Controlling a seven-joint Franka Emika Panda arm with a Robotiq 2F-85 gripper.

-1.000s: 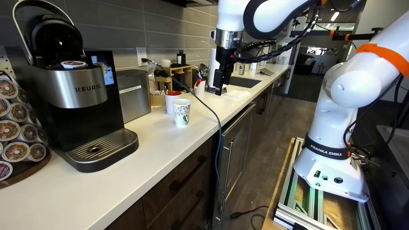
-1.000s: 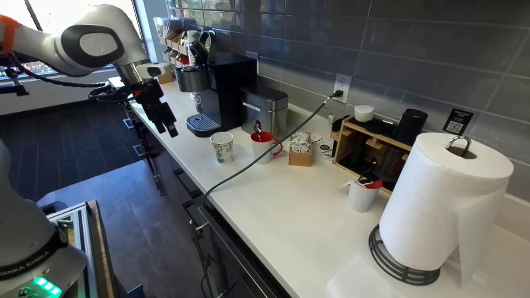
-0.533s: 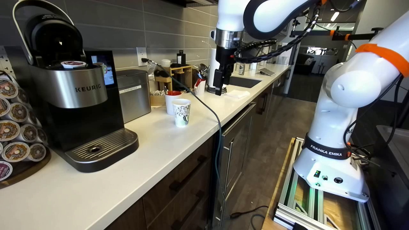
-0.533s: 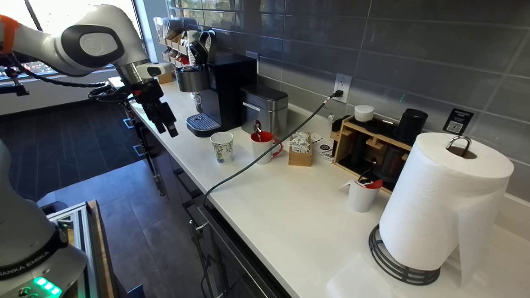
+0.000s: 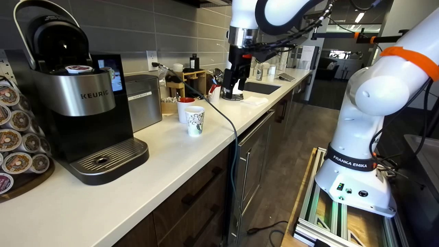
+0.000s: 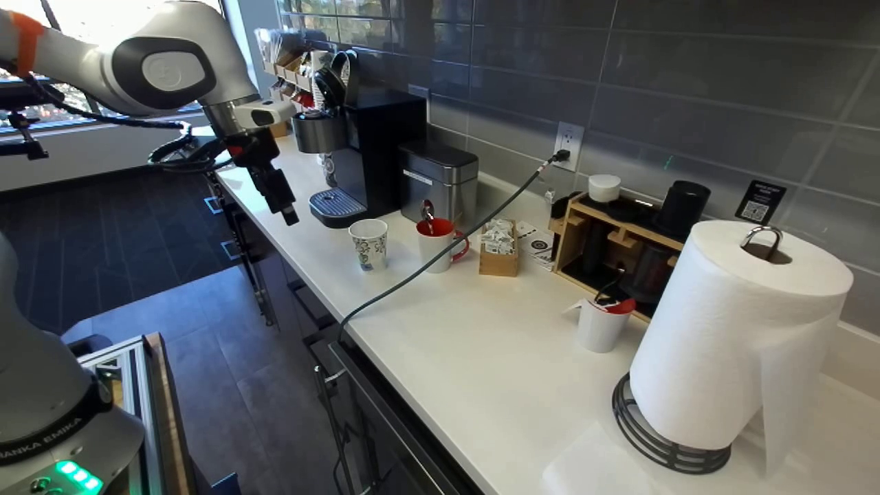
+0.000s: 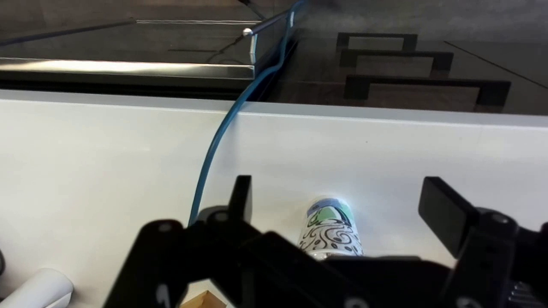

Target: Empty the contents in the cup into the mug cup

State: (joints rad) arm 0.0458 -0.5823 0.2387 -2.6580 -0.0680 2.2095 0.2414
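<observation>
A white paper cup with a dark swirl print stands upright on the counter in both exterior views [image 5: 194, 122] [image 6: 370, 247]. It also shows between and beyond the fingers in the wrist view [image 7: 329, 233], its rim partly hidden by the gripper. A white mug with red inside and red handle stands beside it in both exterior views [image 5: 182, 113] [image 6: 430, 253], with a spoon in it. The mug is out of sight in the wrist view. My gripper [image 6: 291, 217] is open and empty, above counter height and apart from the cup; it also shows in the wrist view [image 7: 336, 192].
A cable [image 6: 412, 276] runs from the wall outlet past the mug and over the counter edge. A Keurig coffee machine [image 5: 96, 96] and a metal bin [image 5: 144, 103] stand nearby. A box of packets [image 6: 499, 254] and a paper towel roll [image 6: 742, 337] stand along the counter.
My gripper has turned about its wrist but has otherwise hardly moved. The cup and mug have not moved.
</observation>
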